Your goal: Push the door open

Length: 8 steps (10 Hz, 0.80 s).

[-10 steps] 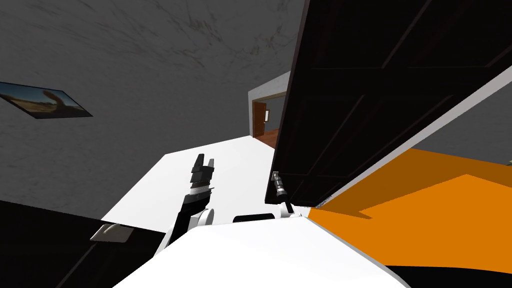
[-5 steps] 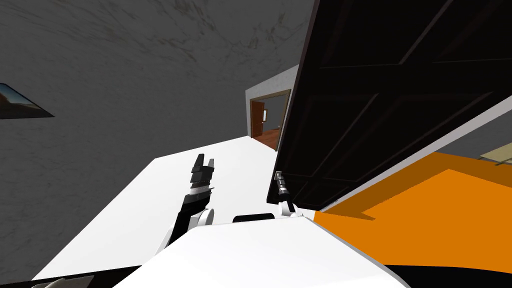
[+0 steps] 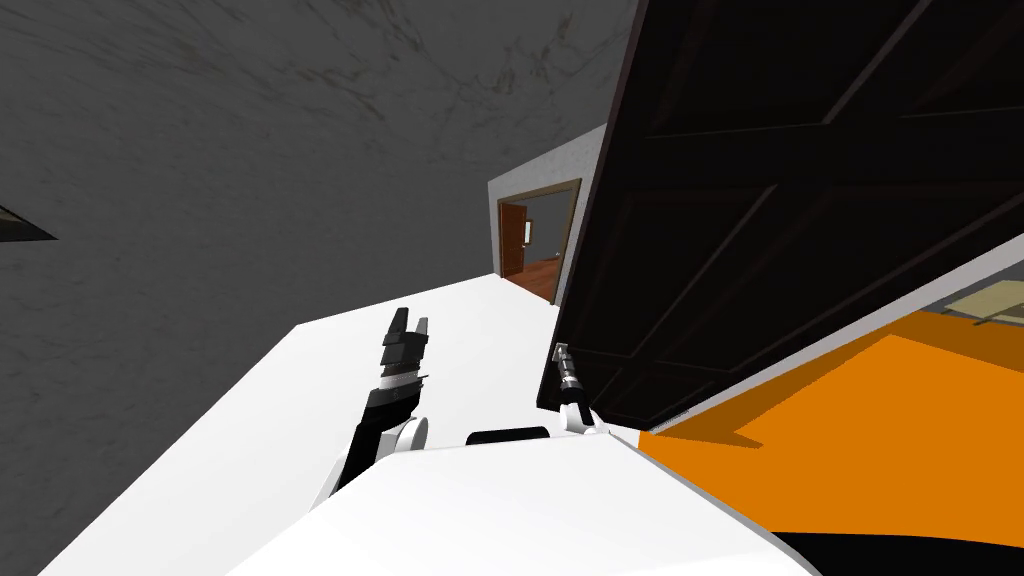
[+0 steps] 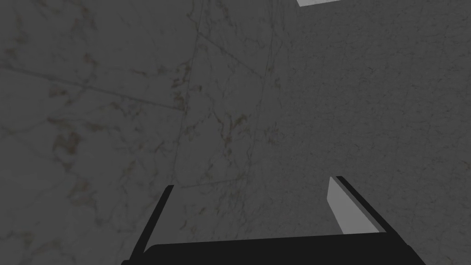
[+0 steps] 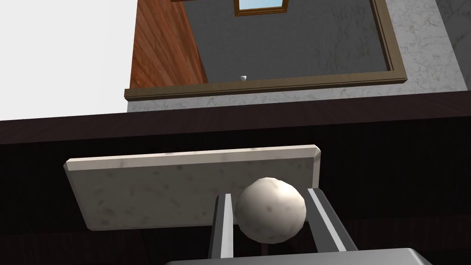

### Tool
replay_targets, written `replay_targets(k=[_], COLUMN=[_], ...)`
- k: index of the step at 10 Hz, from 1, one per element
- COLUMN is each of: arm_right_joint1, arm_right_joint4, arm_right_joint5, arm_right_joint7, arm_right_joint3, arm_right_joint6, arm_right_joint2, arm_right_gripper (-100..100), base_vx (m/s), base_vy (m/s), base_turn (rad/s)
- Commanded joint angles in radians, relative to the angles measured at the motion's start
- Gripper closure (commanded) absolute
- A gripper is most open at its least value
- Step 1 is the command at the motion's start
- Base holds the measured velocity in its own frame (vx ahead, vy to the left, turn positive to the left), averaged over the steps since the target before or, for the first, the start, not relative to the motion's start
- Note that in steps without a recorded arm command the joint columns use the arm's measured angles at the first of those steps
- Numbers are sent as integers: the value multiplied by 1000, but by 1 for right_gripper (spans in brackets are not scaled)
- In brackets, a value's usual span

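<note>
A dark panelled door [image 3: 780, 200] stands ajar at my right, its free edge close to my chest. The right wrist view shows its round pale knob [image 5: 270, 215] on a pale marbled backplate [image 5: 161, 188] fixed to the dark door [image 5: 404, 152]. My right gripper [image 3: 562, 352] is at the door's edge, and its two fingers press the knob's sides, so my right gripper [image 5: 270, 193] is shut on it. My left gripper [image 3: 409, 322] hangs ahead of my chest, left of the door, and in its wrist view the left gripper [image 4: 253, 181] stands open with nothing between its fingers.
A grey marbled wall [image 3: 250, 150] runs along the left above a white floor [image 3: 300, 400]. Beyond the door's edge is a far doorway [image 3: 530, 240] with a brown door. Orange floor [image 3: 880, 450] lies to the right behind the door. A picture's corner [image 3: 20, 228] sits at the far left.
The whole head view has shifted left as I turned; the picture slid almost out of view. The door leaf has swung a little further right, with my right gripper still on its knob.
</note>
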Motion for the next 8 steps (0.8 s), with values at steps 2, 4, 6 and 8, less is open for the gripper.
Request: replay_targets(k=[2,4,6,8], arm_right_joint1=[-10,-9,-8,-8], arm_right_joint4=[9,11,12,14], arm_right_joint5=[-20,-35,-46,-57], arm_right_joint7=[12,21,27,34], arm_right_joint3=[-38,-65,-85,-106], arm_right_joint6=[-14,-16,-18,-20], arm_right_joint2=[-14,-16,-16,-13], arm_right_gripper=[100,100,100,100], base_vx=[242,237,227,227], base_vy=[59,42,47,64], base_turn=[-68,-69,-62,-74])
